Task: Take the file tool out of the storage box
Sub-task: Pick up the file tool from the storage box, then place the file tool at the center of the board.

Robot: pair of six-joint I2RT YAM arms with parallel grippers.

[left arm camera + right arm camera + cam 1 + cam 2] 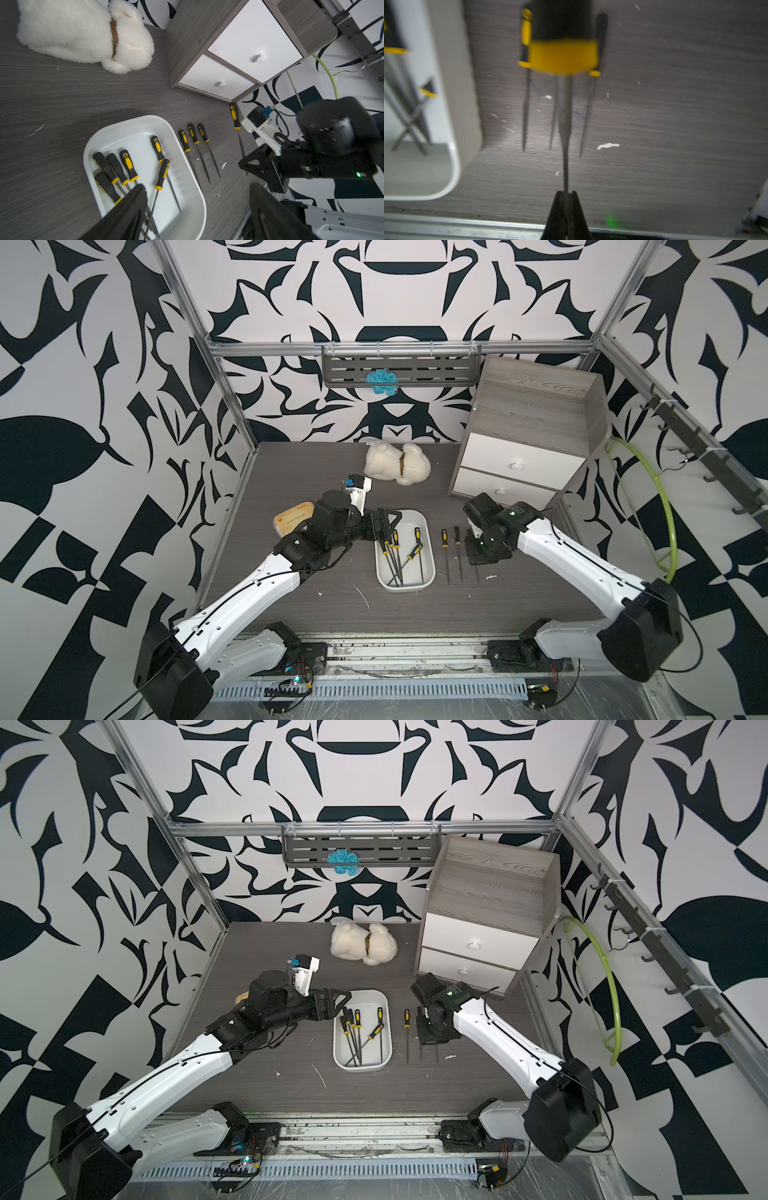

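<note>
Right end effector seemingly pinches the file tool by shaft.

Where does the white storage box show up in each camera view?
In a top view: storage box mid-frame, slightly below centre.
In a top view: same place.
Left wrist: lower middle.
Right wrist: left edge, blurred.
Shared landmark: loose files lying right beside it.

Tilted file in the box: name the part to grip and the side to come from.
Take the handle, near its yellow collar, from straight above, jaws across it. The file seems to lie on top, slanted, and bare box floor flanks the handle. The thin blade would likely slip.
</note>
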